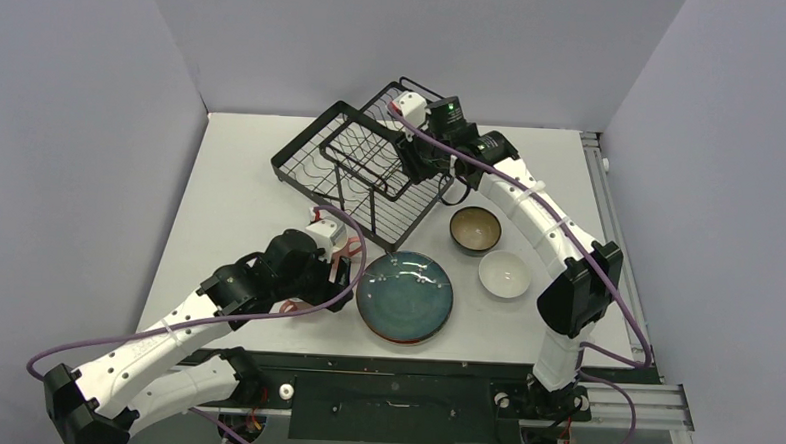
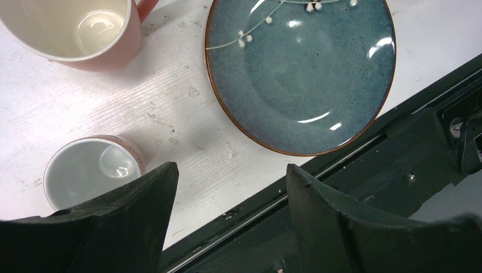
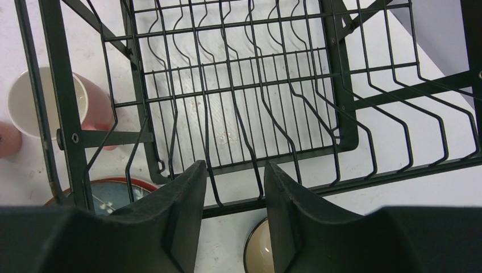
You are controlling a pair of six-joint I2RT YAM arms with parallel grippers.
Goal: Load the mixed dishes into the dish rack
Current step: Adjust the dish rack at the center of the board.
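The black wire dish rack [image 1: 366, 166] stands at the back middle of the table with nothing in it. My right gripper [image 3: 233, 170] hovers over its upper level [image 3: 239, 85], jaws open, holding nothing; thin rack wires show in the gap. A dark teal plate [image 1: 404, 296] lies near the front edge. My left gripper [image 2: 230, 176] hangs open and empty above the table's near edge, left of that plate [image 2: 301, 74]. A pink mug [image 2: 74, 31] and a small pink mug [image 2: 91, 170] stand upright beside it. The brown bowl [image 1: 475, 229] and small white bowl [image 1: 504, 274] sit at the right.
The black front rail [image 2: 398, 159] runs just past the table's near edge, under my left gripper. Through the rack wires the right wrist view shows the larger pink mug [image 3: 34, 108], the teal plate [image 3: 111, 193] and the brown bowl's rim [image 3: 258, 250]. Grey walls enclose the table.
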